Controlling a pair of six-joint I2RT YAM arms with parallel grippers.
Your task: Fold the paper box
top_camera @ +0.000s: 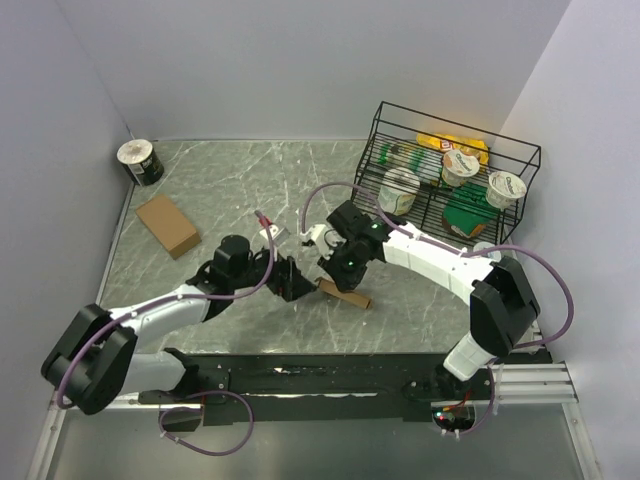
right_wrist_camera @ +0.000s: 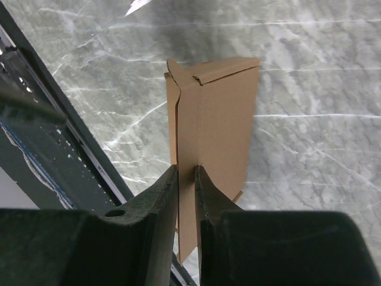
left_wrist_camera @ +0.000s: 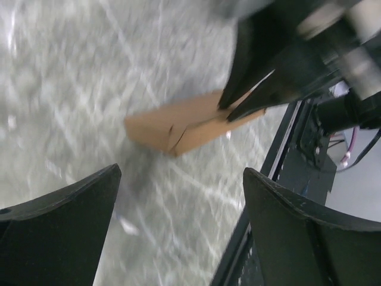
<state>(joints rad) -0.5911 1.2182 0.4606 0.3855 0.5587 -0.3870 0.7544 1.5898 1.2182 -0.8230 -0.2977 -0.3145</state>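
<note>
Right fingers (right_wrist_camera: 158, 208) are clamped on a thin cardboard wall of the paper box (right_wrist_camera: 220, 119), a partly folded brown piece at the near middle of the desk (top_camera: 250, 190). Left fingers (left_wrist_camera: 59, 226) are spread wide with nothing between them, close to the paper box but not touching it. Another brown cardboard box (top_camera: 168, 225) lies well apart, toward the desk's far left.
</note>
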